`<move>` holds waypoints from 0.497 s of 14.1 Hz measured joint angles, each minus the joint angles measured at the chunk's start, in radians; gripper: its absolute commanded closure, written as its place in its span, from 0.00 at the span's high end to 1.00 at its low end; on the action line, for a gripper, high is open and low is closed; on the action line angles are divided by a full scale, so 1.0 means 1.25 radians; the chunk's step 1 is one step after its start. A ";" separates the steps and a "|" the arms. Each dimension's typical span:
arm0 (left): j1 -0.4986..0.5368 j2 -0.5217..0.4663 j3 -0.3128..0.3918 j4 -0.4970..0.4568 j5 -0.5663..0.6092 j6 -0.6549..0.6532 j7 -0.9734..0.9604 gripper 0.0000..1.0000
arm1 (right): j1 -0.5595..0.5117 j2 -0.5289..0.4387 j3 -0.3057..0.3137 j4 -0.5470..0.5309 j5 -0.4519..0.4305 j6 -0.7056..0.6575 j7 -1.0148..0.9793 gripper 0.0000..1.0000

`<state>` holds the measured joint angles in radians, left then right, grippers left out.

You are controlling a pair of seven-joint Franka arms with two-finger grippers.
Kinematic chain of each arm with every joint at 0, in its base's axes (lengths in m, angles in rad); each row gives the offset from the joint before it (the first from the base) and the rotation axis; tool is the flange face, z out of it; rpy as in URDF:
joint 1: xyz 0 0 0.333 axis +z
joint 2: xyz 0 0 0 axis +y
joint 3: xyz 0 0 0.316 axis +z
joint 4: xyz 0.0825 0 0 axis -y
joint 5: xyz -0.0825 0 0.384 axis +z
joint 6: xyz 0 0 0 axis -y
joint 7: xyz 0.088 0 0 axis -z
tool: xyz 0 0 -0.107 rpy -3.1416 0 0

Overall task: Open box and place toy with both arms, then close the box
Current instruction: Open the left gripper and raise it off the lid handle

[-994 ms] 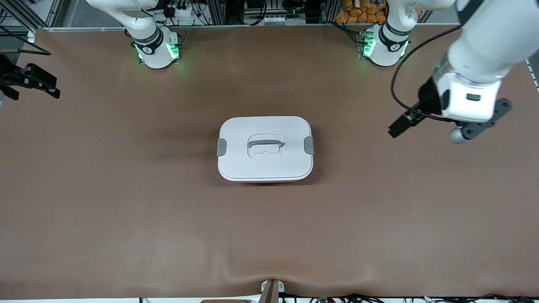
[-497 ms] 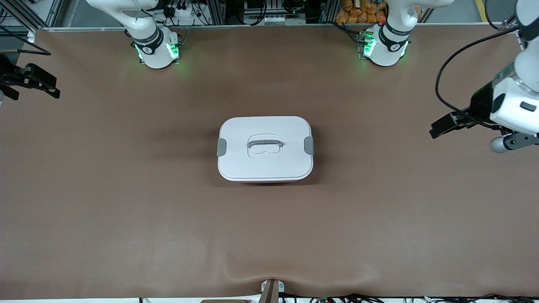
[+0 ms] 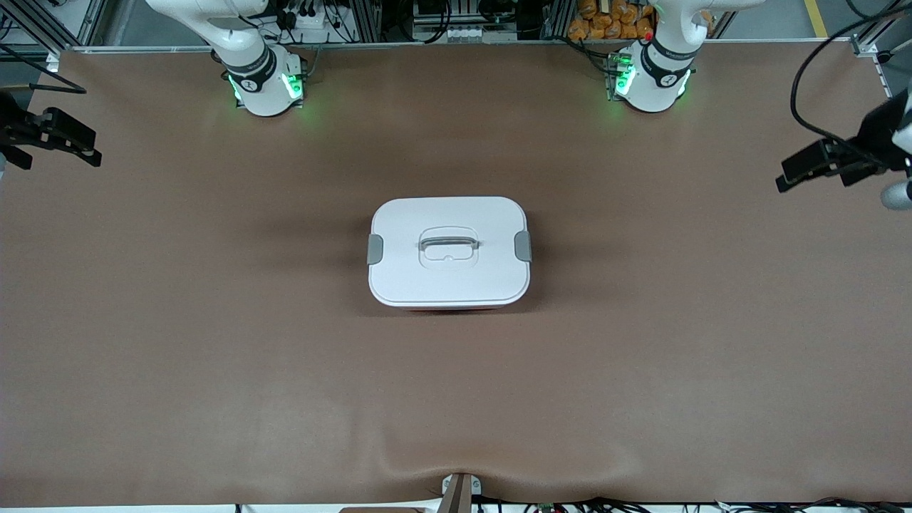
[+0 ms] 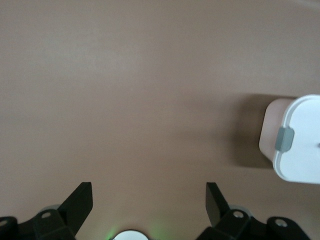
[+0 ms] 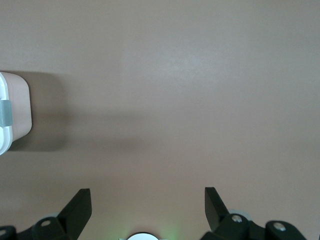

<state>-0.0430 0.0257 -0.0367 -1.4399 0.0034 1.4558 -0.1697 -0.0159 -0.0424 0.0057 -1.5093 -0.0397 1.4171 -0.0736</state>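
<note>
I see the rounded-rectangular pink plastic box (image 3: 449,251) sitting in the middle of the brown table (image 3: 214,342), with its white lid (image 3: 449,278) seated on top. The lid's grey recessed handle (image 3: 448,244) lies flat in its well, and one of the two grey side clips (image 3: 375,249) faces the right arm's end of the table while the other faces the left arm's end. My left gripper (image 4: 149,200) hangs over bare table at the left arm's end, well apart from the box; its black fingers (image 4: 80,200) stand spread wide with nothing between them, and its wrist view catches one end of the lid with a clip on it. My right gripper (image 5: 148,205) hangs over bare table at the right arm's end, also well apart from the box; its fingers (image 5: 80,206) are likewise spread wide and hold nothing, and its wrist view shows just the pinkish wall of the box and a sliver of clip at the edge. I cannot find the small pink plush toy in any of my views.
</note>
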 measured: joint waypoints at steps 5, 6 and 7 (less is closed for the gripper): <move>-0.006 -0.113 -0.016 -0.118 0.023 0.000 0.001 1.00 | 0.000 0.000 0.000 0.000 0.000 0.000 0.000 1.00; -0.010 -0.128 -0.021 -0.131 0.031 0.000 0.001 1.00 | 0.000 0.000 0.000 0.000 0.000 0.000 0.000 1.00; -0.014 -0.140 -0.025 -0.138 0.037 0.000 0.001 1.00 | 0.000 0.000 0.000 0.000 0.000 0.000 0.000 1.00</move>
<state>-0.0602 -0.1489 -0.0682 -1.6130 0.0496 1.4564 -0.1689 -0.0161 -0.0424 0.0054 -1.5094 -0.0395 1.4171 -0.0738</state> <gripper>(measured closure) 0.000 0.000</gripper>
